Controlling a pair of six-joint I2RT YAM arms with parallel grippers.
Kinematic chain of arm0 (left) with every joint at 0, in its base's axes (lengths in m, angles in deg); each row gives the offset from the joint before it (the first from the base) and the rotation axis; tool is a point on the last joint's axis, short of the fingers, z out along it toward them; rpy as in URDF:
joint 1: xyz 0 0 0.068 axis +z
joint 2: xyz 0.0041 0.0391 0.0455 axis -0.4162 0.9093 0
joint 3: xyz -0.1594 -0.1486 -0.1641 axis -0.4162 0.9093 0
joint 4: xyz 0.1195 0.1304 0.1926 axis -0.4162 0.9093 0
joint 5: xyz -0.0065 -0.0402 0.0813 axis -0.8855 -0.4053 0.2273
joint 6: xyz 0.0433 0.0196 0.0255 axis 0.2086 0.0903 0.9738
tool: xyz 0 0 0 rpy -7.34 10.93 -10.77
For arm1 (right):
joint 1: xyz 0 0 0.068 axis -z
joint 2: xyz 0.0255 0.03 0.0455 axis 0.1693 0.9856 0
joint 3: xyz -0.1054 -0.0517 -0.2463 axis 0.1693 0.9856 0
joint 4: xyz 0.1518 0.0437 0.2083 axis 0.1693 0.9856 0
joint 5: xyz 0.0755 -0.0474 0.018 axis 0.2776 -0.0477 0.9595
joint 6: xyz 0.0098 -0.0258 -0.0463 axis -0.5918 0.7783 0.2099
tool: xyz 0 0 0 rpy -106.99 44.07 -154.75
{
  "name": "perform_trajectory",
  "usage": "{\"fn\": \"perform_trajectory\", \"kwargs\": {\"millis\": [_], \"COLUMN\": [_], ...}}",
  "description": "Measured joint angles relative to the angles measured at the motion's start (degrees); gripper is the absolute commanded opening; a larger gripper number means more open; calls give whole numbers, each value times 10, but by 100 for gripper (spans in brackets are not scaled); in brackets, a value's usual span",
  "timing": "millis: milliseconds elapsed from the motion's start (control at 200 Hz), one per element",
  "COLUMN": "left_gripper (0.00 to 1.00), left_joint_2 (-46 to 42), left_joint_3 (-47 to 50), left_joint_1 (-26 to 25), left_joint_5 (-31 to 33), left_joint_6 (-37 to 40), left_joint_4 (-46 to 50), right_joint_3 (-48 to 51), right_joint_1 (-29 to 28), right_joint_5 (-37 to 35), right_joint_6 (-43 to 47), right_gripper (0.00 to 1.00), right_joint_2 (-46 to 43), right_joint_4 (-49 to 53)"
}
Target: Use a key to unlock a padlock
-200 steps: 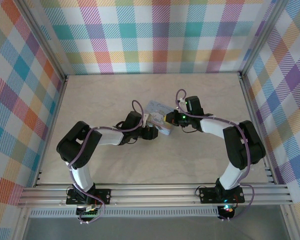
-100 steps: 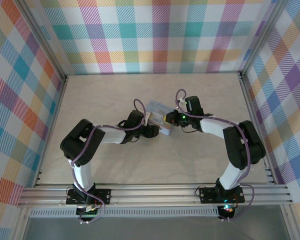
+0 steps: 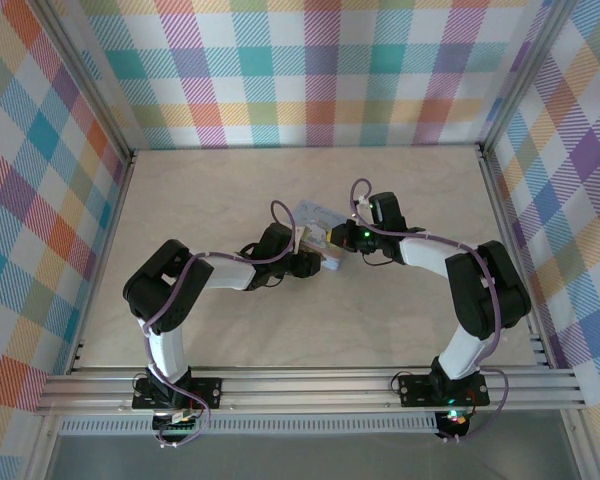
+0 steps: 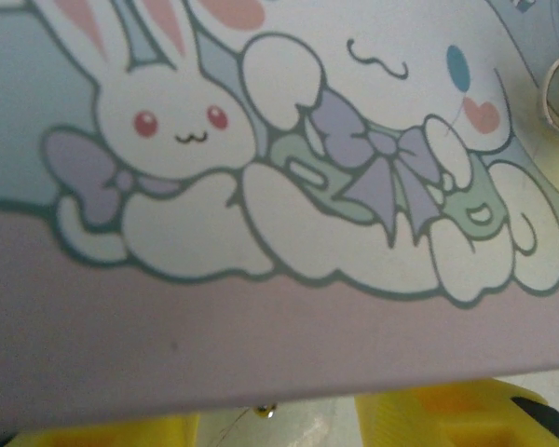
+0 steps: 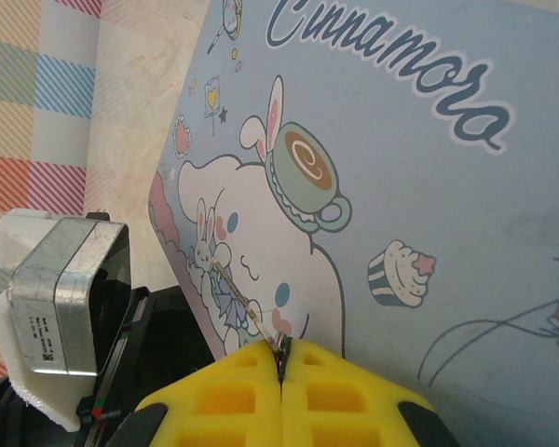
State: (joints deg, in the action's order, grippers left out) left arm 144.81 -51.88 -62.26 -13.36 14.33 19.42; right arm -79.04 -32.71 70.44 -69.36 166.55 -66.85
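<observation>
— Where was the padlock?

— We couldn't make it out. In the left wrist view a silvery loop (image 4: 552,93) lay on the tin (image 4: 261,186), cut off by the right edge, and we couldn't tell what it belonged to.

— And the right gripper (image 5: 281,358)?

— Its yellow fingers were pressed together on a thin metal strip (image 5: 261,322) that slanted across the tin's printed lid. The part between the pads was hidden, so we couldn't say whether it was the key.

— The left gripper (image 4: 275,419)?

— Its fingers stood well apart at the tin's near edge. The tin covered their tips, so we couldn't see whether anything sat between them.

— From above?

— Both grippers met at the tin in the middle of the table (image 3: 200,200), the left one at its near left corner and the right one at its right side. The arms hid much of the tin there.
</observation>
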Motion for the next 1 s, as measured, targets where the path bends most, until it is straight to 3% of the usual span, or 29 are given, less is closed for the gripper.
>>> {"fn": "perform_trajectory", "kwargs": {"millis": [660,1000], "left_gripper": [32,38], "left_joint_2": [0,0], "left_joint_3": [0,0], "left_joint_1": [-5,-5], "left_joint_5": [29,35], "left_joint_6": [-65,-94], "left_joint_4": [1,3], "right_joint_3": [0,0], "right_joint_1": [-4,-4], "right_joint_5": [-7,-8], "right_joint_6": [0,0], "right_gripper": [0,0], "right_joint_2": [0,0], "right_joint_4": [-5,-5]}}
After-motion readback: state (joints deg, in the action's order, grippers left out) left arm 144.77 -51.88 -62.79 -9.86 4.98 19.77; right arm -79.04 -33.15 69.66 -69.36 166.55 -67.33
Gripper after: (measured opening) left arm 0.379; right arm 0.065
